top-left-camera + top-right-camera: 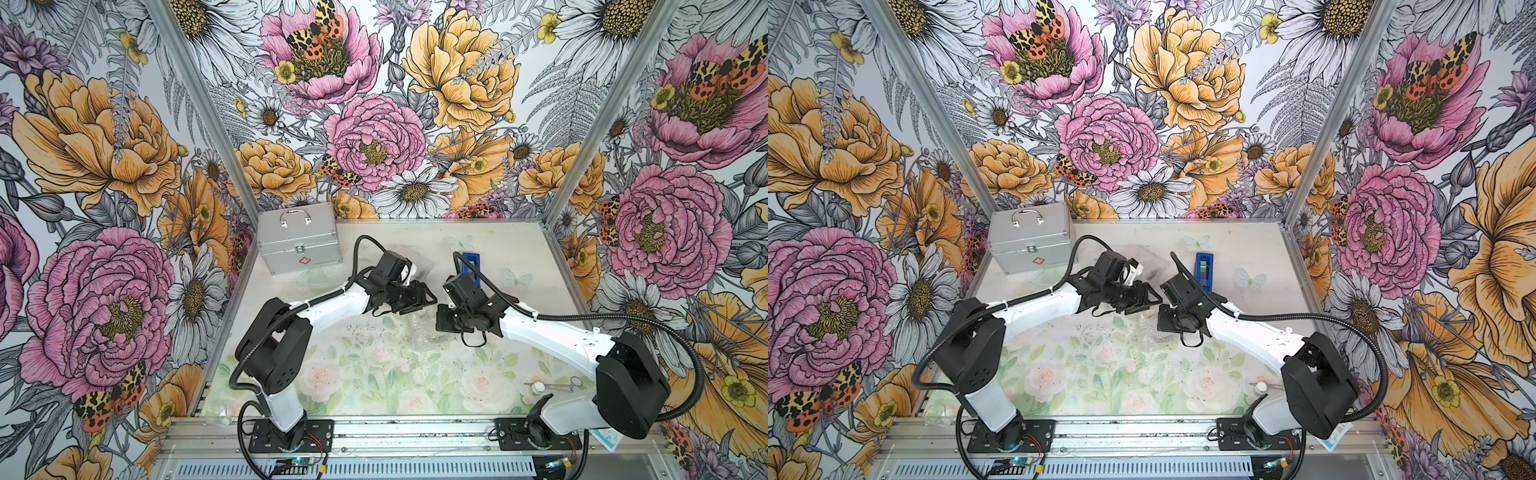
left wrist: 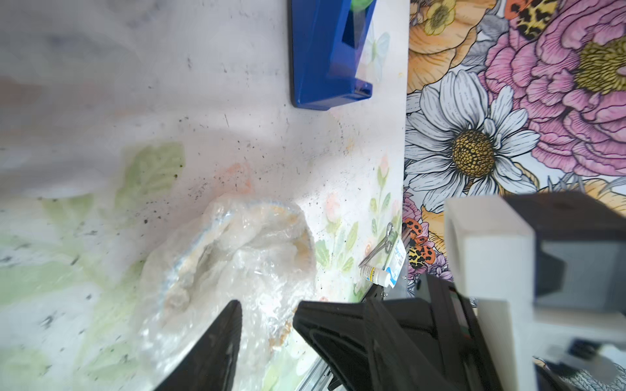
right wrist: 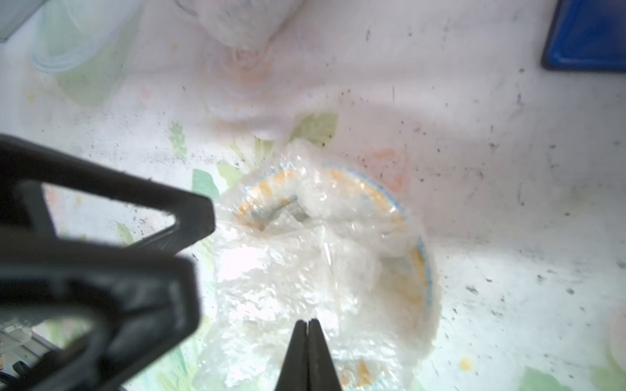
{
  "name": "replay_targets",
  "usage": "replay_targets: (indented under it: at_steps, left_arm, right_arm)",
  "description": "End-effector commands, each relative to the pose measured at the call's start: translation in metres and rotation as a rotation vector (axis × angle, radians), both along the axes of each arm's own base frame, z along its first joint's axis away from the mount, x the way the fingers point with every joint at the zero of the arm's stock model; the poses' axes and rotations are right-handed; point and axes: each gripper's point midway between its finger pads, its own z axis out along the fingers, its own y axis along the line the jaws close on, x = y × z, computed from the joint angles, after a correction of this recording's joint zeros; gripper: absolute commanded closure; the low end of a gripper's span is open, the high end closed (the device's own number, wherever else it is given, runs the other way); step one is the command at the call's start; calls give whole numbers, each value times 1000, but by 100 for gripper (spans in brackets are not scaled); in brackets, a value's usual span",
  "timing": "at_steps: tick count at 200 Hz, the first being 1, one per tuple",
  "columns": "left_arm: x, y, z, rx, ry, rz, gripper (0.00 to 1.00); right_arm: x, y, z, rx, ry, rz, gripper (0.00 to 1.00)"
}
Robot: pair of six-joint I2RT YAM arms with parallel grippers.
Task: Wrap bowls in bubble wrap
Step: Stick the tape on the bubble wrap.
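In progress: one bowl, mid-surface, covered with bubble wrap.
Left pincer: open, over the wrap.
Right pincer: closed.
Remaining: second bowl, not clearly seen.

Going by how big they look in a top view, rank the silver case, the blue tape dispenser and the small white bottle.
1. silver case, clearly largest.
2. blue tape dispenser, though the right arm hides part of it.
3. small white bottle, smallest, even though it lies nearer the camera.
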Motion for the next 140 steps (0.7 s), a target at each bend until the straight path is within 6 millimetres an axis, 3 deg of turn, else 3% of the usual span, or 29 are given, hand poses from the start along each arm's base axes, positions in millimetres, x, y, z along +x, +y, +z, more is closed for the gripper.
replay_targets:
  at_steps: [1, 24, 49, 68, 104, 140]
  left_arm:
    - [-6, 29, -11, 67, 8, 54, 37]
    - [-17, 45, -31, 100, 50, 63, 36]
    - [-27, 43, -49, 106, 90, 47, 36]
    - [-26, 39, -57, 105, 101, 43, 36]
    - [-25, 33, -73, 108, 129, 38, 40]
    - [-31, 30, -84, 120, 144, 27, 44]
  right_arm:
    - [15, 6, -1, -10, -15, -15, 100]
    - [16, 6, -24, -38, 15, -17, 100]
    - [12, -1, -43, -54, 46, -37, 100]
    - [13, 0, -38, -38, 36, -41, 100]
    - [32, 1, -10, 13, -24, -66, 100]
    - [46, 0, -18, -14, -22, -63, 100]
